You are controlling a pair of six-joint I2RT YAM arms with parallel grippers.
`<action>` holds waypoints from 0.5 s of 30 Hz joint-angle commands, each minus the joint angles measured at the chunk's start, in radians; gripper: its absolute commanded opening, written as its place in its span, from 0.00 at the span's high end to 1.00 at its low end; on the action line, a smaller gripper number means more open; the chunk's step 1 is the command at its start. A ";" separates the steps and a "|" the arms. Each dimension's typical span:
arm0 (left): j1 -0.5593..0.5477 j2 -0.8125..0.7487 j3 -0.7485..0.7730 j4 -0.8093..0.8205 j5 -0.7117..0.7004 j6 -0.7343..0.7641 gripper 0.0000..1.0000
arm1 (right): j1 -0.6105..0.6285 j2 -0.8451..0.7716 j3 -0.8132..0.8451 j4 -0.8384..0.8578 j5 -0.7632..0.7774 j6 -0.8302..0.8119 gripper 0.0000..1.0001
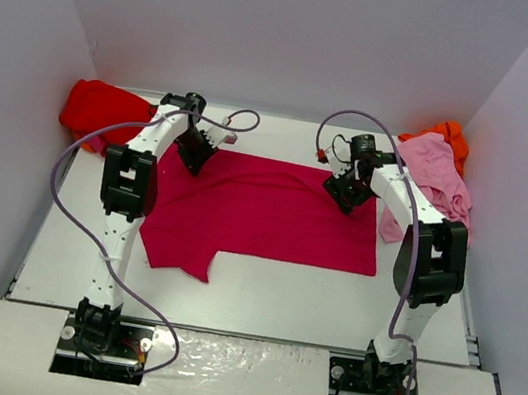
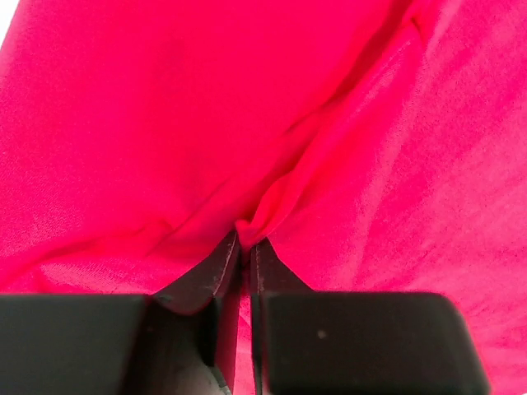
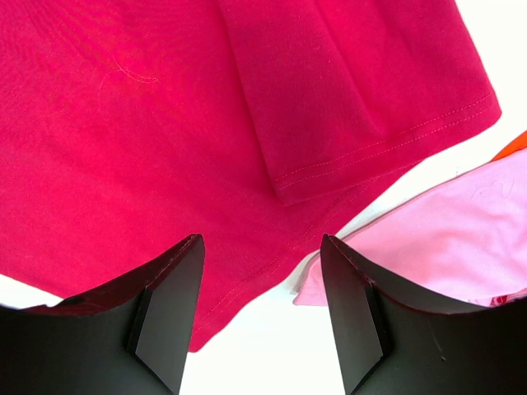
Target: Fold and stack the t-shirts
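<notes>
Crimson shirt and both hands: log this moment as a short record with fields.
spread shirt: crimson shirt, lying mostly flat on the table, one sleeve sticking out at the near left
left hand: shut, pinching a ridge of the crimson shirt near its far left corner
right hand: open, over the crimson shirt's far right edge, holding nothing
waiting shirts: red shirt bunched at the far left; pink shirt and orange shirt heaped at the far right
folded stack: none visible

Crimson t-shirt (image 1: 272, 209): soft matt knit cloth, stitched hem. Right claw (image 3: 262, 240): matt black plastic. Table (image 1: 328, 300): smooth white.
</notes>
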 commanded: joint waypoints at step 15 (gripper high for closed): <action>-0.027 -0.248 -0.102 -0.048 0.003 0.064 1.00 | 0.000 0.033 -0.032 -0.004 0.018 0.014 0.46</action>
